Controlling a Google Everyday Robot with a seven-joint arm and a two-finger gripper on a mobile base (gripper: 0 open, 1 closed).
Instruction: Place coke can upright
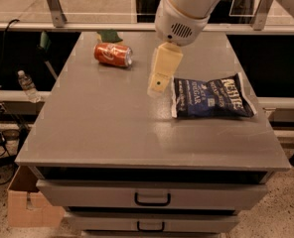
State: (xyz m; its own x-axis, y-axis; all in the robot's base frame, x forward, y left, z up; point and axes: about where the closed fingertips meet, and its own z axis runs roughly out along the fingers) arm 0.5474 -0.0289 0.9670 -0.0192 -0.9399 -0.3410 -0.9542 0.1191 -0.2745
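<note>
The red coke can [113, 54] lies on its side at the far left of the grey table top [112, 123], its silver end facing right. My gripper [159, 83] hangs from the white arm above the middle of the table, to the right of the can and well apart from it. It is just left of the dark blue chip bag [211, 98].
A green object [110, 35] lies at the table's far edge behind the can. Drawers with black handles [152, 199] sit below the top. A water bottle [27, 86] and a cardboard box [25, 205] are on the left, off the table.
</note>
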